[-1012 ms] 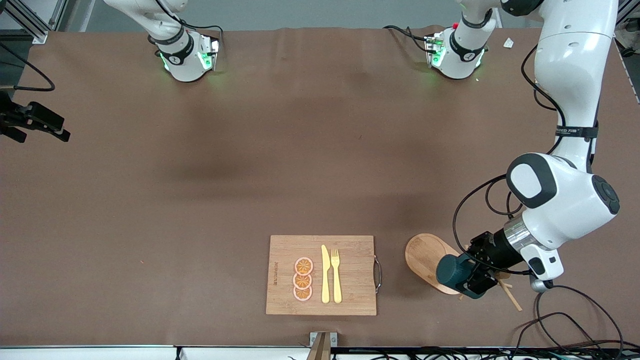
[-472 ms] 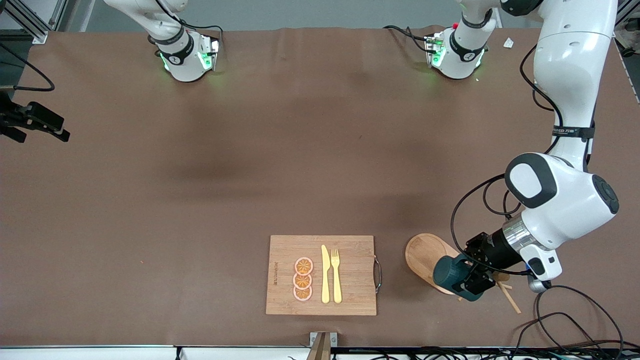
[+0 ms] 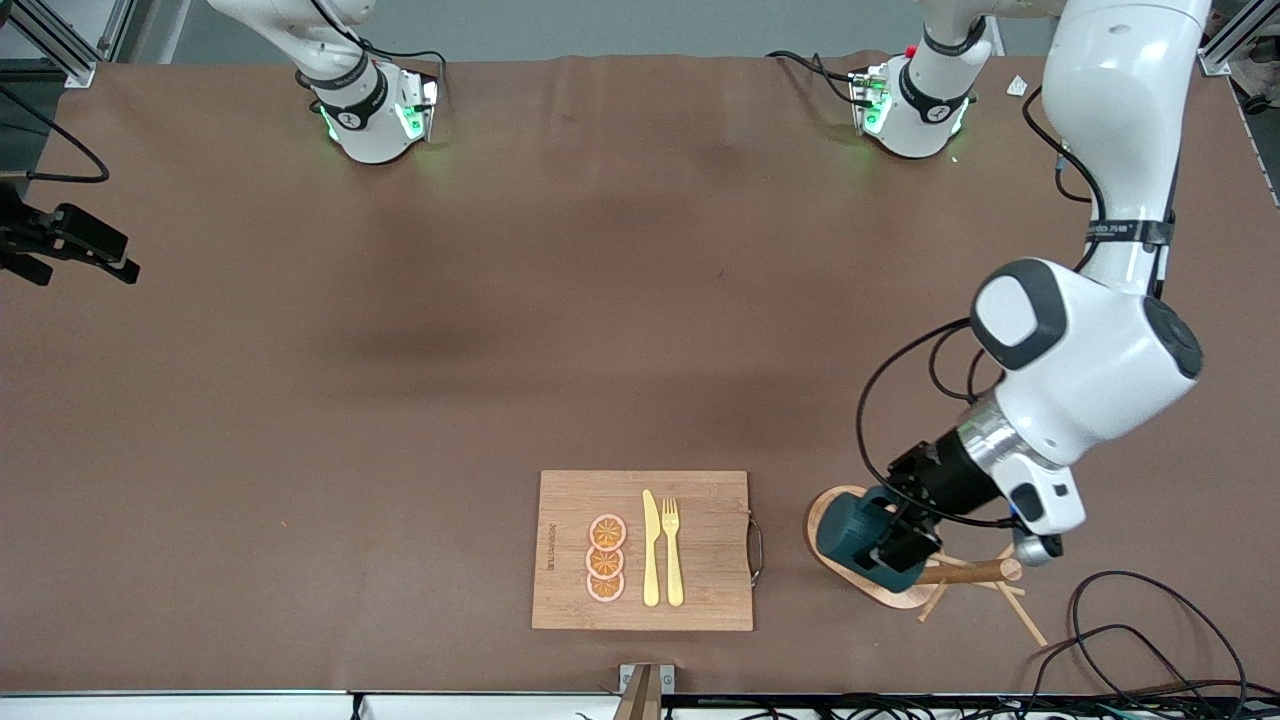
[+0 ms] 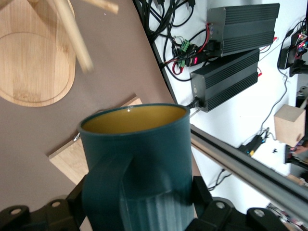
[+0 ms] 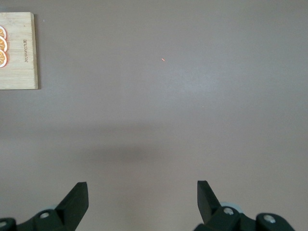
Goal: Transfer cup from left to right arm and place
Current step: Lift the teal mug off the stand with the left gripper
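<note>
The cup (image 3: 845, 530) is dark teal with an ochre inside. My left gripper (image 3: 885, 542) is shut on it and holds it in the air over the round base of the wooden peg stand (image 3: 965, 572). In the left wrist view the cup (image 4: 134, 154) fills the middle with its handle toward the camera, and my left gripper (image 4: 139, 195) has a black finger on each side of its wall. My right gripper (image 5: 143, 195) hangs open over bare brown table with nothing between its fingers.
A wooden cutting board (image 3: 700, 540) lies beside the stand, toward the right arm's end, carrying a yellow knife (image 3: 651, 550), a fork (image 3: 672, 550) and orange slices (image 3: 606, 558). Cables (image 3: 1130, 620) trail near the table's front edge at the left arm's end.
My left gripper has shut on the cup and carried it up off the peg stand, toward the cutting board. The stand's stem and pegs now show. The right gripper has not moved.
</note>
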Robot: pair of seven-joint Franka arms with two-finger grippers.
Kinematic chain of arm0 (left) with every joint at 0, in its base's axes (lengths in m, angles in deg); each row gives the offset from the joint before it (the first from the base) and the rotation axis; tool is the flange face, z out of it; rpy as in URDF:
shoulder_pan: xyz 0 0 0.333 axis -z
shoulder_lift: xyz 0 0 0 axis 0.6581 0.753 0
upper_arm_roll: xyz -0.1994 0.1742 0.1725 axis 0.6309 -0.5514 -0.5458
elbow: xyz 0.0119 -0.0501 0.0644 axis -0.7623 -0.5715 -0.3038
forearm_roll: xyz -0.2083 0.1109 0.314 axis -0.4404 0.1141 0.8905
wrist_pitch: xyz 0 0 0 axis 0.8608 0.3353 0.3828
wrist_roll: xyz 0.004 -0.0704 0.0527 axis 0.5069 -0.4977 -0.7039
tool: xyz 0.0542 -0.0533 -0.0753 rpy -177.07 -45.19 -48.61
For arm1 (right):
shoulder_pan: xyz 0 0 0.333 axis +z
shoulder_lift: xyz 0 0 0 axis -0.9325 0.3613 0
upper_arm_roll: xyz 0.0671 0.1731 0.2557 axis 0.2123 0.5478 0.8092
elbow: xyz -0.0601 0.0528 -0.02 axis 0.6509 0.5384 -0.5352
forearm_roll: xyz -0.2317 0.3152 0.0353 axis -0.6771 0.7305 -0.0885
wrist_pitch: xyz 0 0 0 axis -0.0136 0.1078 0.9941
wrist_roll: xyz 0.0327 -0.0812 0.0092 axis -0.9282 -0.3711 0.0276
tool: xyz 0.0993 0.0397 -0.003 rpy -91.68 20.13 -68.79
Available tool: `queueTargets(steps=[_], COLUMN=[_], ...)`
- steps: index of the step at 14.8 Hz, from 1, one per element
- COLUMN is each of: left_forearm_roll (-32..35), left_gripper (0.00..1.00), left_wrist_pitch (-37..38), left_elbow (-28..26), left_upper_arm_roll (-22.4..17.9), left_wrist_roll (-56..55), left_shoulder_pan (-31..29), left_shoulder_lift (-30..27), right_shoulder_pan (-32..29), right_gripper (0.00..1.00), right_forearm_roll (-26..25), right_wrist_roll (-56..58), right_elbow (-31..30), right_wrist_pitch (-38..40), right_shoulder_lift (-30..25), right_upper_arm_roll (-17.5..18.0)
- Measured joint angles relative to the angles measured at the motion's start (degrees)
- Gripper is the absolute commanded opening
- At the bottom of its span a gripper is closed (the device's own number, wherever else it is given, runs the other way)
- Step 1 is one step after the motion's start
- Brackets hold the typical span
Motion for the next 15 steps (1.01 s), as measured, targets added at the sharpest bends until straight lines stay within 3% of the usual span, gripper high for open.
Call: queueTargets(steps=[9,15], left_forearm_roll=[31.8,51.8], left_gripper=[0.54,0.54], left_wrist_pitch=[1.1,6.2], left_elbow=[-0.4,-1.1], left_upper_arm_roll=[-0.2,-0.4], left_wrist_roll=[-23.1,-38.2], left_shoulder_pan=[16.9,28.2], left_shoulder_lift=[-0.5,3.1], right_shoulder_pan=[0.0,0.0], right_gripper=[1.0,1.0], right_forearm_roll=[0.0,0.0], right_wrist_roll=[0.0,0.0], right_elbow=[0.0,0.0], right_wrist_pitch=[0.0,0.0], right_shoulder_lift=[0.0,0.0], right_upper_arm_roll=[0.0,0.0])
